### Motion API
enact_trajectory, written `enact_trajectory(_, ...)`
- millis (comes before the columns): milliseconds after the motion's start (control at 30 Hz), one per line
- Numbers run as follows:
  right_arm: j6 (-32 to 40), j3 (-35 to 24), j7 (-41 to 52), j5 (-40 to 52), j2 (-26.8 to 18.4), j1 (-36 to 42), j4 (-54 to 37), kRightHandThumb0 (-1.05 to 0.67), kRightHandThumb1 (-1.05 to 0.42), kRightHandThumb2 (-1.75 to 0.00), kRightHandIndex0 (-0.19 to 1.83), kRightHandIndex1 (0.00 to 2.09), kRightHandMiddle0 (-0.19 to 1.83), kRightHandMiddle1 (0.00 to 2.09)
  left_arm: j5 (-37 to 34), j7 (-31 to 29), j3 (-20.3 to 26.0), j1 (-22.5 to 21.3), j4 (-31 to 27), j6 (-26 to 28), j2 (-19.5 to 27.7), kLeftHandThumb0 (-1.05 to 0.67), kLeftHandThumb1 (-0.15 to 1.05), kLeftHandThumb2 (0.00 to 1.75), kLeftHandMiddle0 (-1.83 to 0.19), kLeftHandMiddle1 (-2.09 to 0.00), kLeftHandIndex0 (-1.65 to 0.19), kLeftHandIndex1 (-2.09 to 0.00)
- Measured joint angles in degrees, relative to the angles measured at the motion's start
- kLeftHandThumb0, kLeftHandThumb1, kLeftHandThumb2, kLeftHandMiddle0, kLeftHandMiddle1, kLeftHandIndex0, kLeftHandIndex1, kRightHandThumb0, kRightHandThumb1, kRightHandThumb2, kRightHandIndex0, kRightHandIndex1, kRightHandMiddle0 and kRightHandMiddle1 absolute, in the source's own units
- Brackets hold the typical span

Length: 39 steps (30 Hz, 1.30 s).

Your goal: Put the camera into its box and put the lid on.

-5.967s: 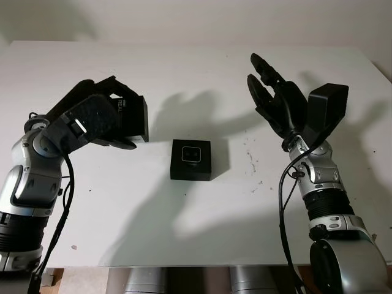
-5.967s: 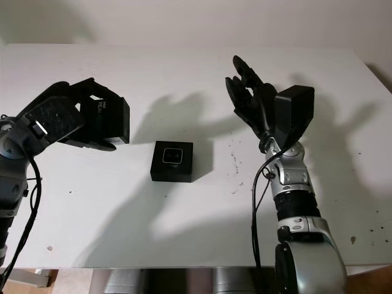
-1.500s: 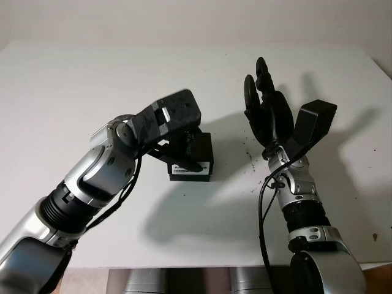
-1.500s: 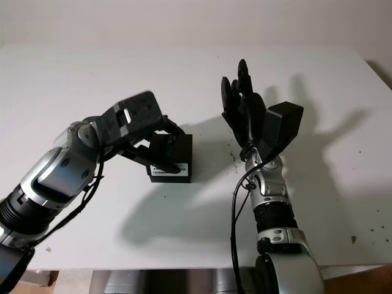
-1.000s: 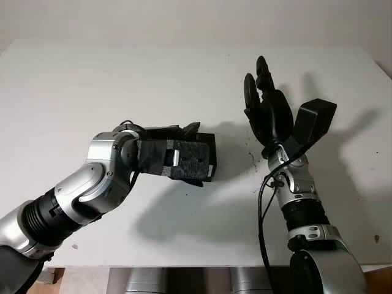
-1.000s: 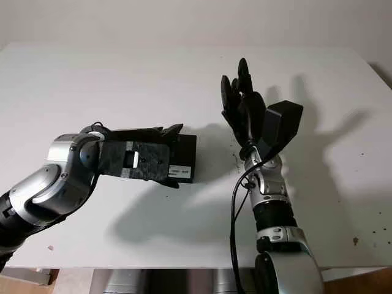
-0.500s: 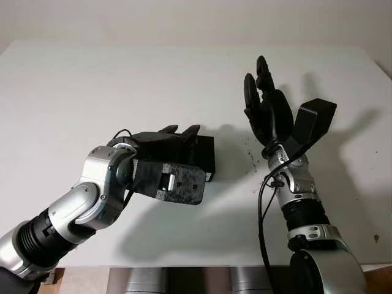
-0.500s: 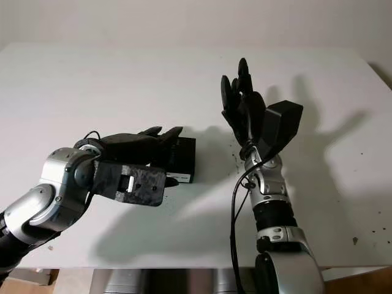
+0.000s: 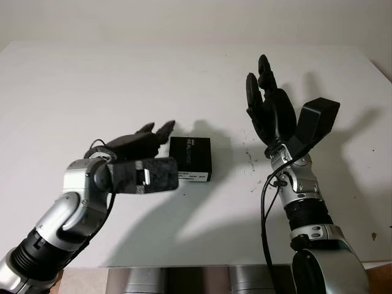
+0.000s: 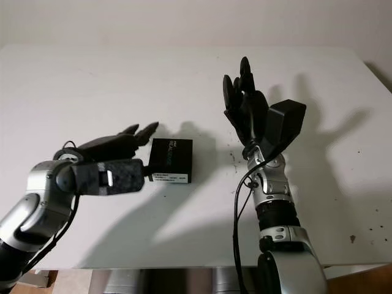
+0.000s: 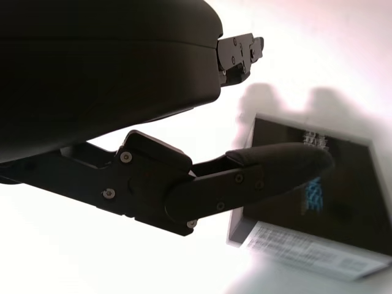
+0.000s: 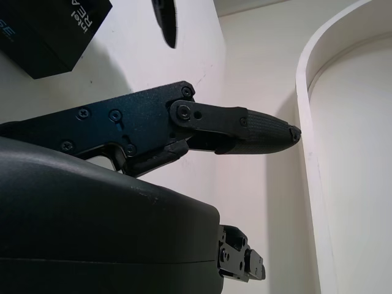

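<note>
A black box point(image 9: 190, 158) with white lettering on top and a white label on its front side lies closed at the middle of the white table point(image 9: 92, 79). The lid is on and hides what is inside. My left hand point(image 9: 150, 135) hovers open just left of the box, fingertips pointing at its upper left corner and apart from it. The left wrist view has one finger point(image 11: 269, 168) stretched over the box point(image 11: 318, 202). To the right of the box, my right hand point(image 9: 264, 104) is raised and open, holding nothing. A corner of the box point(image 12: 43, 30) appears in the right wrist view.
Small dark specks point(image 9: 251, 160) mark the table between the box and the right arm. The table's front edge point(image 9: 196, 264) runs close below both arms. Bare white surface stretches behind and to both sides of the box.
My left hand carried the lid over the open box, set it on, let go and drew back to the left. The right hand has stayed raised.
</note>
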Motion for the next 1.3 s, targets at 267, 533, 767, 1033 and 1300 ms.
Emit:
enact_trajectory(267,0.08,0.01,-0.13,-0.2,-0.13,-0.02,-0.01,-0.67,-1.05,-0.5,-0.19,0.0,-0.19,0.0,-6.0,7.58,6.46,0.01,1.48,-1.4,-4.71,-0.86,1.05,0.69,0.19,0.0,0.19,0.0)
enact_trajectory(533,0.42,0.03,-0.42,-0.17,-0.13,-0.02,-0.63,-0.68,-1.05,-0.51,-0.19,0.0,-0.19,0.0,-18.88,17.76,17.7,0.2,1.09,-6.92,-13.38,-0.81,1.05,0.72,0.19,0.0,0.19,0.0)
enact_trajectory(767,0.37,0.14,-0.38,-0.12,-0.06,-0.02,-0.87,-0.69,-1.05,-0.54,-0.19,0.0,-0.19,0.0,-34.14,23.54,28.05,-1.31,5.18,-8.25,-20.27,-0.81,1.05,0.77,0.19,0.0,0.19,0.0)
enact_trajectory(1033,0.0,0.12,-0.31,0.13,0.0,-0.25,-0.88,-0.69,-1.05,-0.55,-0.19,0.0,-0.19,0.0,-38.21,27.58,32.32,-1.47,17.58,-24.66,-20.86,-0.81,1.05,0.76,0.19,0.0,0.19,0.0)
enact_trajectory(1300,0.38,0.24,-0.58,0.18,0.0,-0.55,-2.28,-0.67,-1.05,-0.57,-0.19,0.0,-0.19,0.0,-39.29,27.58,32.27,-1.48,24.28,-32.27,-20.72,-0.81,1.05,0.71,0.19,0.0,0.19,0.0)
